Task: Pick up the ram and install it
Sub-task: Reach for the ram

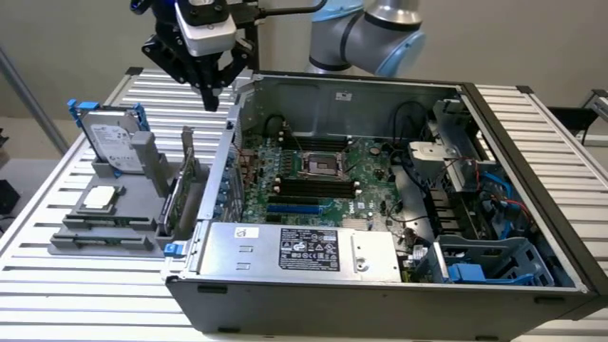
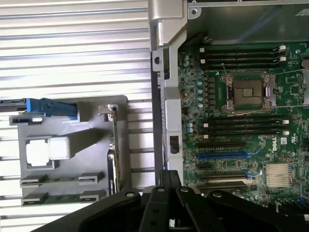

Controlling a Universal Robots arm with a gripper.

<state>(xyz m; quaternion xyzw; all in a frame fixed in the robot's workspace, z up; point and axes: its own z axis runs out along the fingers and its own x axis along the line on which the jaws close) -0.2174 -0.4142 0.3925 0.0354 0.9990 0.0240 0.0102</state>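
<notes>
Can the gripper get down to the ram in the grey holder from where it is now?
Probably yes. The ram lies uncovered in the grey holder with nothing above it; the upright card stands beside it, apart. The gripper hangs shut above the table, so it cannot grasp as is.

There is one grey computer case [image 1: 380, 303], one silver hard drive [image 1: 112, 139], one square silver processor chip [image 1: 100, 198], one upright expansion card [image 1: 190, 189], and at least one green ram stick [image 2: 53, 198].

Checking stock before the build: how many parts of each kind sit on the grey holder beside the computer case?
Hard drive: 1
Processor chip: 1
Expansion card: 1
Ram sticks: 2
Total: 5
</notes>
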